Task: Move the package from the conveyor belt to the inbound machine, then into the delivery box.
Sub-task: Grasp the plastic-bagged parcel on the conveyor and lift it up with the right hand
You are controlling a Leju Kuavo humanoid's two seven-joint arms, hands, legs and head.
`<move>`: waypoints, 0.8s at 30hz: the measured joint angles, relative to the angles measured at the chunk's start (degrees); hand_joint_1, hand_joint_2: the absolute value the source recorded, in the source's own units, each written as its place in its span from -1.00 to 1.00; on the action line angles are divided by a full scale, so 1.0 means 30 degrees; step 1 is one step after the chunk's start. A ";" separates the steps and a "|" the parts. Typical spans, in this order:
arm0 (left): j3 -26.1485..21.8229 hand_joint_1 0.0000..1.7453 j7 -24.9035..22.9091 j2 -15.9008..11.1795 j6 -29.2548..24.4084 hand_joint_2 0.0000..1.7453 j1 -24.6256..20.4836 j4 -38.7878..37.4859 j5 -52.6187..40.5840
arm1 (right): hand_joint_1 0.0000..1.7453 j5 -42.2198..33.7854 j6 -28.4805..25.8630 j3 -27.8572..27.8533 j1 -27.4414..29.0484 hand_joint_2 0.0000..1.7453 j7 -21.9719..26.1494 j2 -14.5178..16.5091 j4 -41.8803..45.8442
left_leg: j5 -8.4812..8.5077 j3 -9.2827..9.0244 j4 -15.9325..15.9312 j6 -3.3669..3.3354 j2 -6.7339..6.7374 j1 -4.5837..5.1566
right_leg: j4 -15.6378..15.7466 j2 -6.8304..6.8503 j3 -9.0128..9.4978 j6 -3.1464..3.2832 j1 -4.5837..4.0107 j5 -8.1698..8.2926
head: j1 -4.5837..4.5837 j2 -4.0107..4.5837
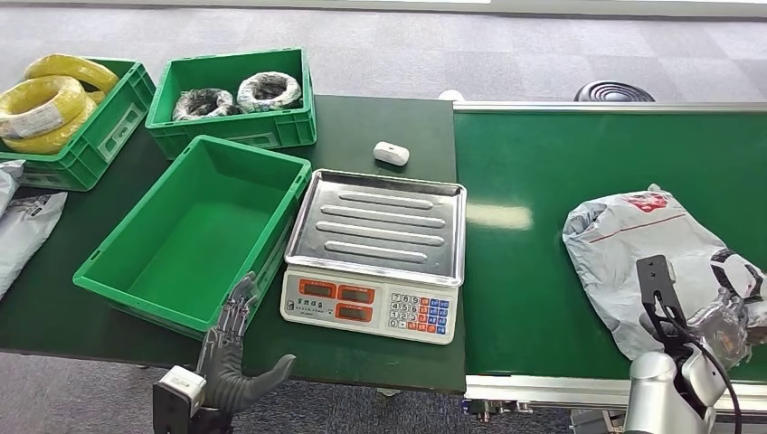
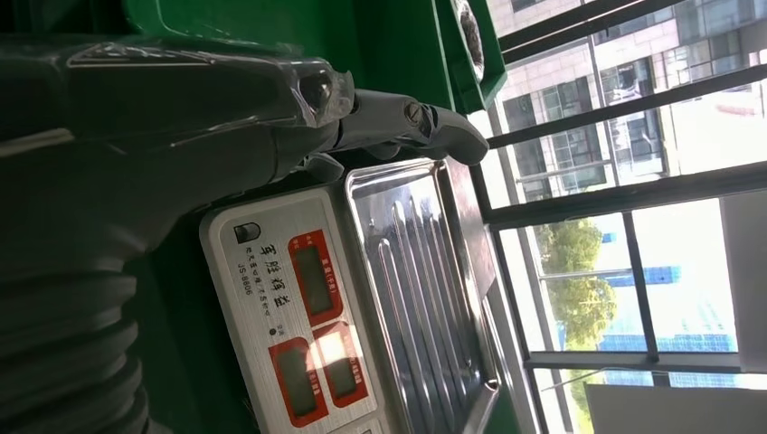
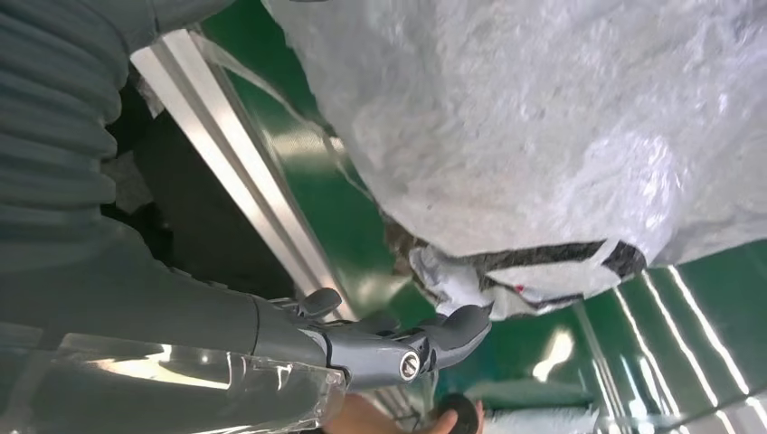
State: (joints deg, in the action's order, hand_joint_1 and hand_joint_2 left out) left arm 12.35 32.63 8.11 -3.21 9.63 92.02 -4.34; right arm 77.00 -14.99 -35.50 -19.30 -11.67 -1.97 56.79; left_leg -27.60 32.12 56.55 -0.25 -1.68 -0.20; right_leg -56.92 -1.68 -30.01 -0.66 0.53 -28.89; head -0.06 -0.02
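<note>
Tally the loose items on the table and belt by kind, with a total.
Green crates: 3 (empty one, yellow-coil one, dark-coil one)
Yellow cable coils: at least 2
Wrapped dark coils: 2
Weighing scale: 1
Small white device: 1
Grey package on belt: 1
Total: at least 10

The left hand (image 1: 237, 348) is raised at about seven o'clock in the head view, fingers spread and extended toward twelve o'clock, thumb splayed toward three; nothing is held. The right hand (image 1: 724, 312) is seen at four o'clock, its silver arm rising from below; its grip cannot be judged.
</note>
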 joint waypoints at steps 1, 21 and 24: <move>-0.0060 -1.00 -0.0049 0.0026 0.0082 1.00 -0.0033 0.0000 -0.0038 | -1.00 -0.0166 0.0071 -0.0015 -0.0042 1.00 0.0042 -0.0035 -0.0146 | 0.0000 0.0001 0.0000 0.0000 0.0000 0.0000 | 0.0000 0.0000 0.0000 0.0000 0.0000 0.0000 | -0.0002 0.0000; -0.0661 -1.00 -0.0175 0.0352 0.0457 1.00 -0.0185 0.0140 -0.0652 | -1.00 -0.3588 0.0335 -0.0031 0.0352 1.00 0.2408 0.0766 -0.0168 | -0.0001 0.0003 -0.0001 0.0000 0.0004 -0.0002 | -0.0002 0.0000 -0.0002 0.0000 -0.0003 -0.0001 | -0.0002 0.0000; -0.0785 -1.00 -0.0222 0.0402 0.0444 1.00 -0.0182 0.0286 -0.0751 | -1.00 -0.4626 0.1145 0.0319 0.0936 1.00 0.3083 0.1505 0.1033 | -0.0001 0.0003 -0.0003 0.0001 0.0005 -0.0005 | -0.0003 0.0000 -0.0004 0.0000 -0.0007 -0.0002 | -0.0002 0.0000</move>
State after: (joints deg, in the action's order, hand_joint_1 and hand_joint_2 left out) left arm 9.99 31.96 9.32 -1.87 9.08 92.88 -6.59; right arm 63.12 -11.56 -34.54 -16.49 -2.42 2.54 59.89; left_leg -27.60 32.13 56.54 -0.25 -1.67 -0.22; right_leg -56.92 -1.68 -30.02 -0.66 0.51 -28.90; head -0.07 -0.02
